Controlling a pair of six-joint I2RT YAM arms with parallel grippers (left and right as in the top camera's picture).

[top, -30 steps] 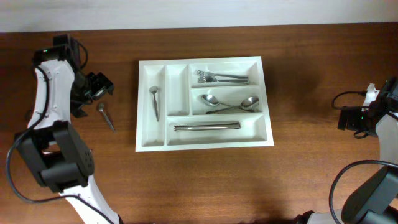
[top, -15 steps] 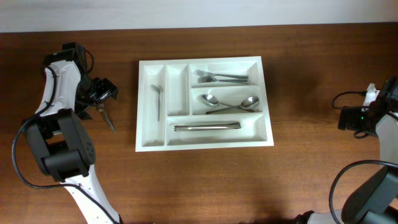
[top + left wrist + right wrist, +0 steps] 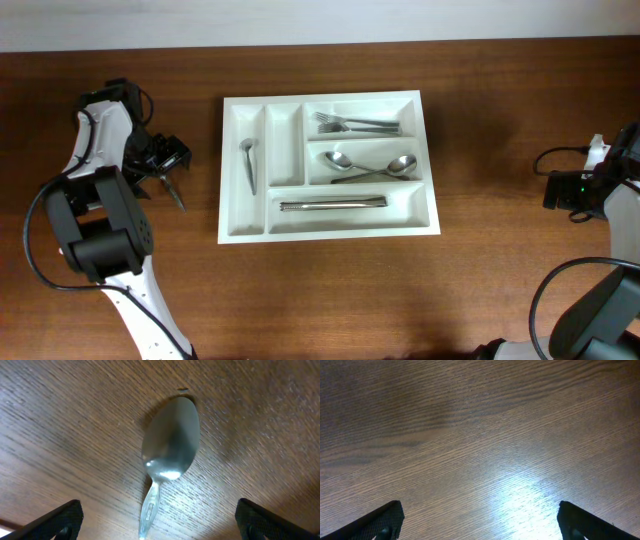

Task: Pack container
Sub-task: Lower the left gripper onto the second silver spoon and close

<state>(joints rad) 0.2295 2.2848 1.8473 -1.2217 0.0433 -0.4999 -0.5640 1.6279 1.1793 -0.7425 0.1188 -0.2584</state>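
Observation:
The white cutlery tray (image 3: 328, 228) lies at the table's middle. It holds a small spoon (image 3: 248, 163) in its leftmost narrow slot, forks (image 3: 355, 125), two spoons (image 3: 370, 167) and a knife (image 3: 332, 204) in its long slots. A loose spoon (image 3: 173, 190) lies on the wood left of the tray. My left gripper (image 3: 160, 160) is open right above it; in the left wrist view the spoon (image 3: 169, 452) lies bowl up between the spread fingers (image 3: 157, 527). My right gripper (image 3: 480, 525) is open over bare wood at the far right.
The second narrow slot (image 3: 285, 140) of the tray holds nothing. The right arm (image 3: 600, 190) stays at the table's right edge. A pale wall runs along the table's back edge.
My left gripper has swung down and towards the loose spoon, closing in over its bowl end. The right arm and the tray's contents have not moved.

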